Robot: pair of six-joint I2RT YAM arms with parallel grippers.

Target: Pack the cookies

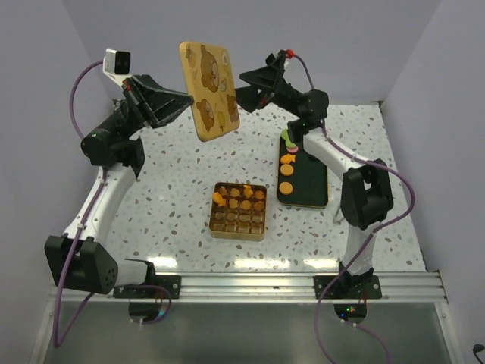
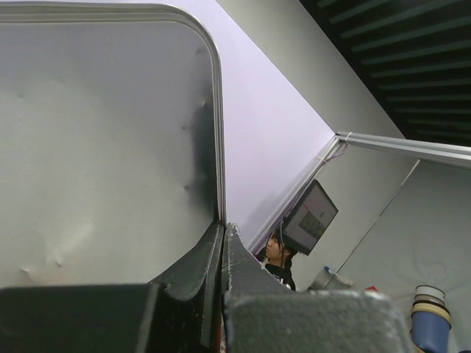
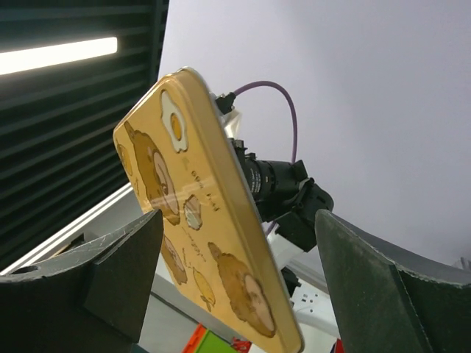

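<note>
My left gripper is shut on the left edge of a yellow tin lid printed with bears, and holds it tilted high above the table. In the left wrist view its grey inner side fills the left, pinched at the gripper. My right gripper is open beside the lid's right edge. In the right wrist view the lid stands between the spread fingers, and the gripper is not touching it. Orange cookies fill the far rows of a gold tin. More cookies lie on a black tray.
The tin stands at the table's middle and the black tray lies right of it, under the right arm. A green and a pink disc lie at the tray's far end. Purple walls close in the back and sides.
</note>
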